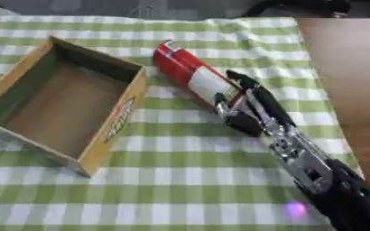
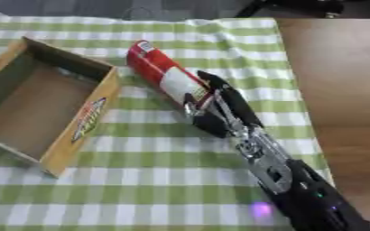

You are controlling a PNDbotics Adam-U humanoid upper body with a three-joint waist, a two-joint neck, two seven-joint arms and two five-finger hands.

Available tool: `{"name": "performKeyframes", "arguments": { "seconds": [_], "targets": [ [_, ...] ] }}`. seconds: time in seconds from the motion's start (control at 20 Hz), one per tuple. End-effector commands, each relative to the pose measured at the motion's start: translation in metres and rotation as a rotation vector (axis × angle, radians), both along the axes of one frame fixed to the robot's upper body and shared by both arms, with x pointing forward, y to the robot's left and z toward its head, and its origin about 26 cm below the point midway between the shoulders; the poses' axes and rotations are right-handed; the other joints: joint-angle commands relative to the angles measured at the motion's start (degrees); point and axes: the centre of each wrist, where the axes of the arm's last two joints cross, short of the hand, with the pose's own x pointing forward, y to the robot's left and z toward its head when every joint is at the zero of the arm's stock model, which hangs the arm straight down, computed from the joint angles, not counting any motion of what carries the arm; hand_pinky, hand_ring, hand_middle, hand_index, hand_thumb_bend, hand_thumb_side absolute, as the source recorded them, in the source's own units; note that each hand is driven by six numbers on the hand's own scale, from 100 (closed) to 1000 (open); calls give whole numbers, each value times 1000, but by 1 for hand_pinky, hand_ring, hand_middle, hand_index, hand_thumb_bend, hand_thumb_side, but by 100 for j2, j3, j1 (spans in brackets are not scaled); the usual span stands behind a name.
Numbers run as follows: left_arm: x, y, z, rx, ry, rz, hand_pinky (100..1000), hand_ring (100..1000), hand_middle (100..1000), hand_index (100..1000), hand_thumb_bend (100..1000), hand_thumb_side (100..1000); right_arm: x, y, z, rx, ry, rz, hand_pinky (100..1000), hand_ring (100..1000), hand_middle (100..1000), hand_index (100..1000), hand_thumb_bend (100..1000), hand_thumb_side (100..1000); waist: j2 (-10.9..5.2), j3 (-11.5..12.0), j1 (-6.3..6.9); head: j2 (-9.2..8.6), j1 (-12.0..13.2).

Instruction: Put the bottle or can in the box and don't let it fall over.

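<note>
So the red can (image 1: 190, 73) isn't gripped yet by the right robot hand (image 1: 247, 108), which has its fingers and thumb open around the can's lower end. The can is tilted way over, top pointing away toward the far left, just beside the right wall of the cardboard box (image 1: 125, 108). Honestly I can't tell whether it's clear of the green checked cloth (image 1: 180, 180) or part of it is touching; the view from above makes that a coin flip.

Progress-wise I'd call it still early. The grab isn't done, and the can isn't in the box yet, which sits open and empty on the left of the counter (image 1: 346, 63).

What's left: grip it, carry it over the box wall, swing it upright, set it down on its base and let go without it tipping. That tilt is the part I'd worry about.

Left robot hand doesn't show up anywhere.
</note>
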Motion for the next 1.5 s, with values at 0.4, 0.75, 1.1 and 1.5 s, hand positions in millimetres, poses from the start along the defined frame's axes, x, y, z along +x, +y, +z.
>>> {"name": "performKeyframes", "arguments": {
  "seconds": [0.4,0.75,1.1,1.5],
  "targets": [
    [-1,0,9,9,-29,-12,521,513,651,705,124,736,-3,0,6,22,-3,26,495,875,830,953,100,658,11,10,-57,-83,-10],
    [-1,0,10,9,-31,-13,525,513,652,705,121,736,-3,0,4,14,21,23,499,883,834,960,100,656,17,22,-61,-87,-8],
    [-1,0,10,8,-33,-12,526,513,651,704,119,737,-2,0,3,-7,36,13,489,871,821,951,100,591,21,24,-64,-89,-12],
    [-1,0,10,8,-33,-11,527,514,651,704,117,738,-2,1,2,-67,40,13,455,858,808,937,100,428,26,27,-65,-79,-18]
  ]
}}
